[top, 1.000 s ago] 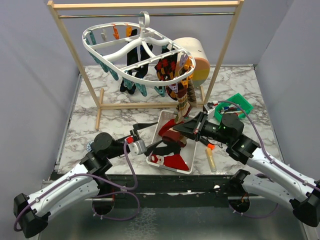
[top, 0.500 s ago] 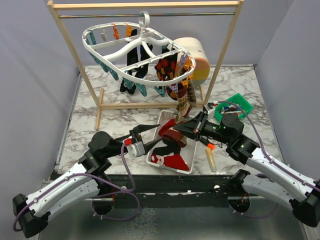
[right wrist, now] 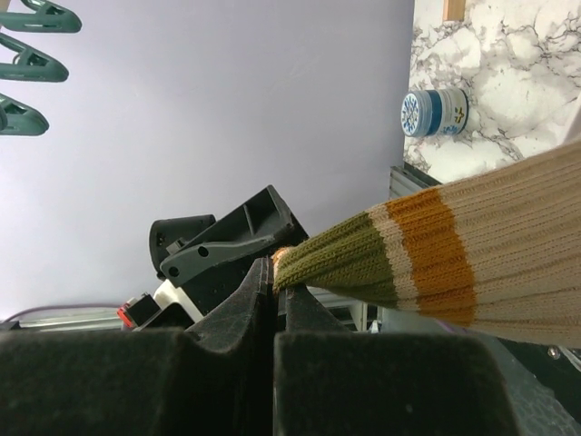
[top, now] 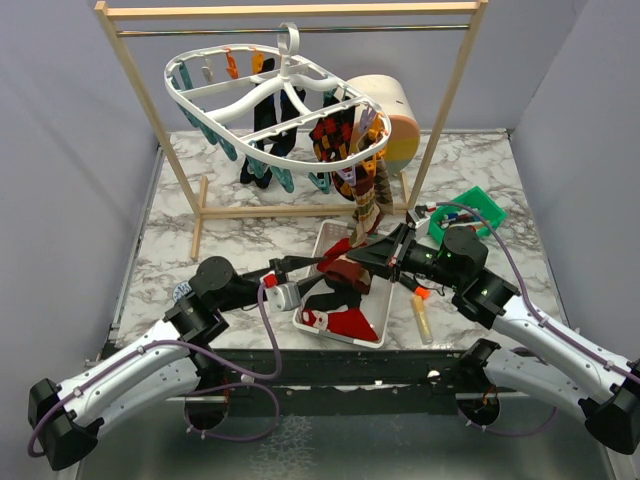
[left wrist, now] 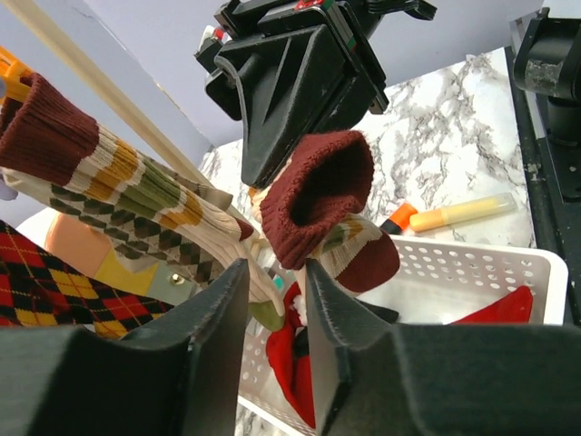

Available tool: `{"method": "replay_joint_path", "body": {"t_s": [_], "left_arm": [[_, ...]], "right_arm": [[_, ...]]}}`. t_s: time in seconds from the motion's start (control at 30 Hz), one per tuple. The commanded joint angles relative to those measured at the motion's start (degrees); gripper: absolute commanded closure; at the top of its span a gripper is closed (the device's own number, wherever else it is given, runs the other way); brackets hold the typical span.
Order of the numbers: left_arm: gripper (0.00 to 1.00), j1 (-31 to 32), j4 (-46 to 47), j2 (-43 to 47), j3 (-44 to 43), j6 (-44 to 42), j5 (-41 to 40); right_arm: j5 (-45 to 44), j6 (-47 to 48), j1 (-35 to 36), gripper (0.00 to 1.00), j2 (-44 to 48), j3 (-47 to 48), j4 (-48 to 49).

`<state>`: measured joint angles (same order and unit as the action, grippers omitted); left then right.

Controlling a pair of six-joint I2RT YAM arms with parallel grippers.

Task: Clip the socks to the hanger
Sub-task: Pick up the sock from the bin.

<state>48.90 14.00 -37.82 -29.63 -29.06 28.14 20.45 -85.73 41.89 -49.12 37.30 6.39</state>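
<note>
A marble table [top: 470, 160] fills the floor between plain grey walls. At the back a wooden rack [top: 150, 120] carries the white oval hanger [top: 215, 105], with black socks [top: 268, 115] and an argyle pair [top: 335, 135] already clipped under it. Nearer, the left pincer [top: 300, 264] reaches to the right, partly open, its fingers a narrow gap apart and the maroon cuff [left wrist: 318, 195] hanging just off their tips. Below lies a white basket [top: 386, 305] with red socks [top: 350, 322] in it. Over the basket the right pincer [top: 358, 256] is clamped shut on the olive end of the tan sock [right wrist: 454, 245]. A green bin [top: 480, 208] sits at the far right.
</note>
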Motion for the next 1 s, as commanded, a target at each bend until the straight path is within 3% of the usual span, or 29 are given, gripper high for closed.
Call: {"method": "replay_joint_path", "body": {"t_s": [0.0,0.27,0.37,0.43,0.5,0.6,0.67,0.8,0.97], "left_arm": [[0.73,0.62,0.22,-0.44,-2.64,-0.56,2.09],[0.88,0.80,0.59,-1.77,-3.34,0.08,2.93],[0.99,0.84,0.68,-2.35,-3.43,0.50,3.40],[1.00,0.92,0.68,-2.43,-3.47,1.00,3.50],[1.00,0.93,0.68,-2.35,-3.29,1.69,3.37],[1.00,0.93,0.68,-2.25,-3.17,3.46,2.62],[1.00,0.93,0.68,-1.90,-2.92,4.44,2.33],[1.00,0.93,0.76,-1.32,-2.56,6.75,0.75],[1.00,0.93,0.81,0.01,-1.52,10.49,-2.40]], "right_arm": [[1.56,-0.41,-0.25,1.00,0.21,-0.78,1.35],[1.53,-0.22,-0.28,1.00,0.74,-1.12,0.83],[1.13,0.20,-0.31,1.00,1.06,-1.02,-0.15],[0.63,1.02,-0.29,1.00,1.39,-0.58,-1.56],[-0.21,2.55,-0.28,0.91,1.93,0.26,-3.51],[-1.94,5.49,-0.30,0.66,2.98,1.88,-7.01],[-3.12,7.62,-0.27,0.54,3.56,3.08,-10.00],[-5.05,11.23,-0.24,0.42,4.65,5.18,-14.41],[-11.31,20.98,-0.25,0.36,6.53,11.08,-25.53]]}}
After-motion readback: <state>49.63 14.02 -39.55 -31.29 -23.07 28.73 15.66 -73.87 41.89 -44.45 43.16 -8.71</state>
